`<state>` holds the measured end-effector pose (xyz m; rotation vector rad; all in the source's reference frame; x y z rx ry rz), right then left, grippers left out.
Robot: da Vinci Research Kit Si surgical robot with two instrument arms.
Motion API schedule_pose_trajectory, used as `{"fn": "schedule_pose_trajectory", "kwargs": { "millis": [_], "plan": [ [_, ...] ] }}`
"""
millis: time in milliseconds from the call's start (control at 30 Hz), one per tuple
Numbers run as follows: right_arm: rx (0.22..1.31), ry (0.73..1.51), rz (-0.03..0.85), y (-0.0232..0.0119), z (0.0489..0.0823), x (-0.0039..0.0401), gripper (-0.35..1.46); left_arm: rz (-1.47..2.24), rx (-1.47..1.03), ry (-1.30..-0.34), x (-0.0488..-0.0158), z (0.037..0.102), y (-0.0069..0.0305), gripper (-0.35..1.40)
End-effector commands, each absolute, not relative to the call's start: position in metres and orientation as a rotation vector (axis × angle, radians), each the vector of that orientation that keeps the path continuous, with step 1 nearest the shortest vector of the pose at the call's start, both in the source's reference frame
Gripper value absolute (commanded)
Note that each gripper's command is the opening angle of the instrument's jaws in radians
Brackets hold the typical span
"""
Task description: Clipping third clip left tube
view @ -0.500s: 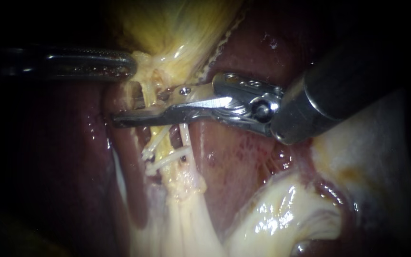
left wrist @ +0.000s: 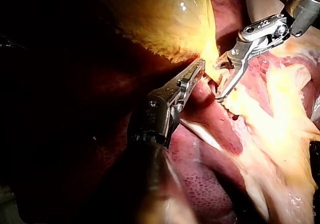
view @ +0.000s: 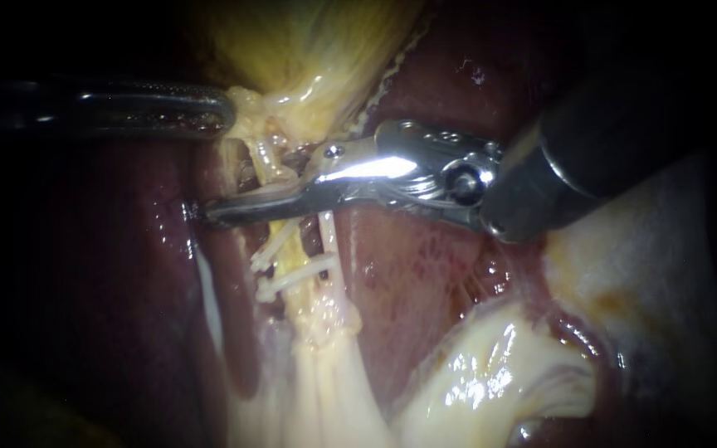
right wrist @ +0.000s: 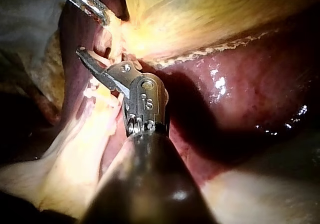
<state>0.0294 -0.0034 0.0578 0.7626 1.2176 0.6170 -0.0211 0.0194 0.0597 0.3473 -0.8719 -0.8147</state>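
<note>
A pale tube (view: pixel 263 160) runs down from the yellow gallbladder (view: pixel 309 41); it is the left of two strands. My right instrument (view: pixel 209 209) reaches across it from the right, and its jaws stand open around the tube. Two white clips (view: pixel 274 242) (view: pixel 292 278) sit on the tube just below the jaws. My left instrument (view: pixel 224 112) comes in from the left, shut on yellowish tissue at the gallbladder's neck. The left wrist view shows its jaws (left wrist: pixel 199 66) pinching that tissue. In the right wrist view the right instrument's tip (right wrist: pixel 82 53) pokes out past the tube.
Dark red liver (view: pixel 425 265) lies on both sides of the tube. Glistening pale fatty tissue (view: pixel 491 373) fills the lower right. A second thin strand (view: pixel 329 241) runs down beside the clipped tube.
The right instrument's jaws, open around the tube half a second ago, still stand open around it. The tube is pulled slightly. The left instrument holds still.
</note>
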Motion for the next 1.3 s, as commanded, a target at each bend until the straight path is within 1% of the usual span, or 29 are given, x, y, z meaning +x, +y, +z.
{"fn": "schedule_pose_trajectory", "kwargs": {
  "millis": [33,133,267,433,567,633,733,867,1067,1300],
  "plan": [
    [0.758,1.218,0.609,-0.0035,0.0577,0.0292,0.50,-0.813,0.351,-0.873,-0.0210,0.0596,0.0194,-0.35],
    [0.780,1.242,0.599,-0.0036,0.0573,0.0287,0.50,-0.813,0.351,-0.873,-0.0210,0.0596,0.0194,-0.35],
    [0.887,1.291,0.514,-0.0042,0.0567,0.0282,0.48,-0.813,0.351,-0.873,-0.0210,0.0597,0.0195,-0.35],
    [0.940,1.310,0.444,-0.0045,0.0564,0.0275,0.47,-0.813,0.351,-0.873,-0.0210,0.0597,0.0195,-0.35],
    [0.977,1.364,0.419,-0.0048,0.0562,0.0273,0.46,-0.813,0.351,-0.873,-0.0210,0.0597,0.0195,-0.35],
    [0.994,1.413,0.408,-0.0050,0.0559,0.0277,0.45,-0.813,0.351,-0.873,-0.0210,0.0597,0.0195,-0.35],
    [1.039,1.460,0.420,-0.0054,0.0553,0.0288,0.44,-0.813,0.351,-0.873,-0.0210,0.0597,0.0195,-0.35],
    [1.068,1.482,0.461,-0.0057,0.0548,0.0305,0.43,-0.813,0.351,-0.873,-0.0210,0.0597,0.0195,-0.35],
    [1.070,1.469,0.519,-0.0052,0.0549,0.0310,0.36,-0.813,0.351,-0.873,-0.0210,0.0598,0.0195,-0.35],
    [1.067,1.450,0.607,-0.0038,0.0555,0.0298,0.17,-0.813,0.351,-0.873,-0.0210,0.0598,0.0195,-0.35]
  ]
}}
